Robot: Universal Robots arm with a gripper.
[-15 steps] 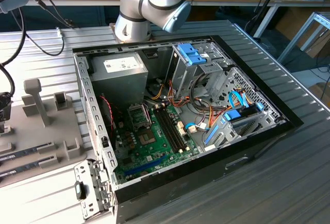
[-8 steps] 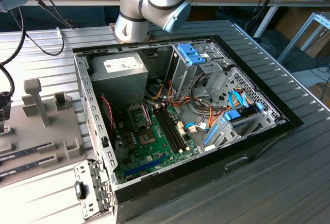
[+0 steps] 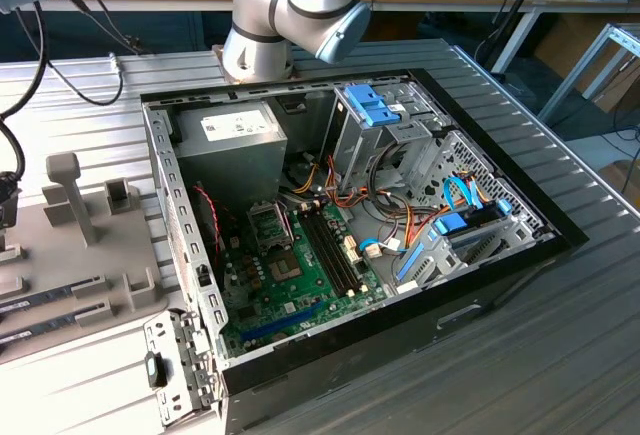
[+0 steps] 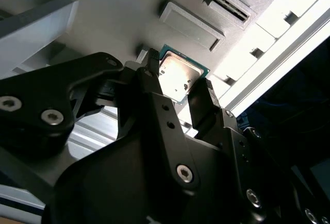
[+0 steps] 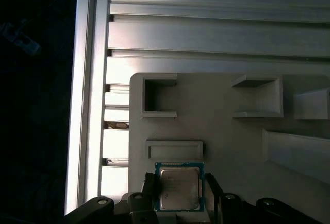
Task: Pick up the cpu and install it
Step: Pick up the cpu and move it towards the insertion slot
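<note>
- A workshop's ribbed metal table [image 3: 570,345] carries an open computer case [image 3: 480,300] and, on the exterior view's left, a grey fixture tray [image 3: 90,355].
- The gripper [image 4: 180,82] is closed on the cpu [image 5: 179,189], with its black fingers [image 4: 154,82] against two opposite edges.
- The cpu sits metal side up between them, over the tray and just beside a low rectangular block [image 5: 174,149].

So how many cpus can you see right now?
1: the cpu is over the grey tray, in the claw, in both wrist views. Others may be hidden.

cpu [image 5: 179,188]: shiny metal top | holder [image 5: 221,131]: matt grey plastic
</note>
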